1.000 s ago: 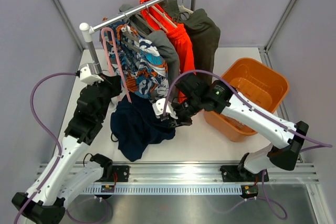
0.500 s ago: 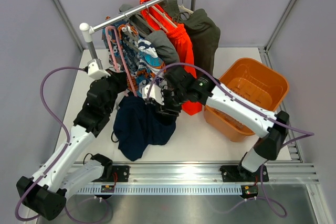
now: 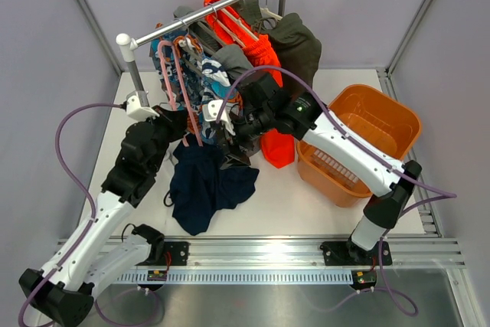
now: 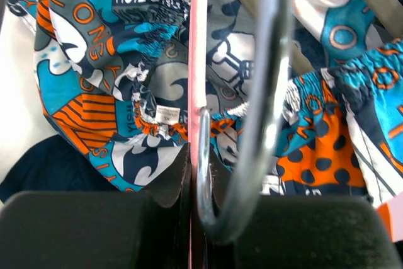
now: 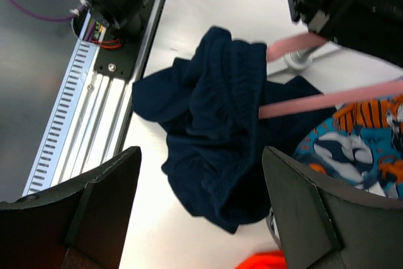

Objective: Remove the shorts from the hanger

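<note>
The navy shorts point(image 3: 203, 189) hang crumpled from the pink hanger above the white table, seen from above in the right wrist view as the shorts point(image 5: 217, 137). My right gripper point(image 3: 228, 143) hovers over them, open, its fingers point(image 5: 101, 193) wide apart with nothing between them. My left gripper point(image 4: 198, 162) is shut on the lower part of the pink hanger point(image 4: 198, 42). The hanger point(image 3: 182, 97) slants from near the rack rail down to the shorts' upper edge. Its pink arms point(image 5: 327, 97) meet the fabric; whether they still pass through it I cannot tell.
A clothes rack point(image 3: 203, 10) stands behind, hung with patterned shorts point(image 3: 195, 89), an orange garment point(image 3: 268, 59) and an olive garment point(image 3: 297, 47). The metal hook point(image 4: 264, 92) of the pink hanger crosses close to my left fingers. An orange basin point(image 3: 398, 116) stands at the right.
My right gripper has opened, let go of the shorts, and drawn back towards the rack. The shorts still hang from the hanger. My left arm shifted the hanger slightly right.
</note>
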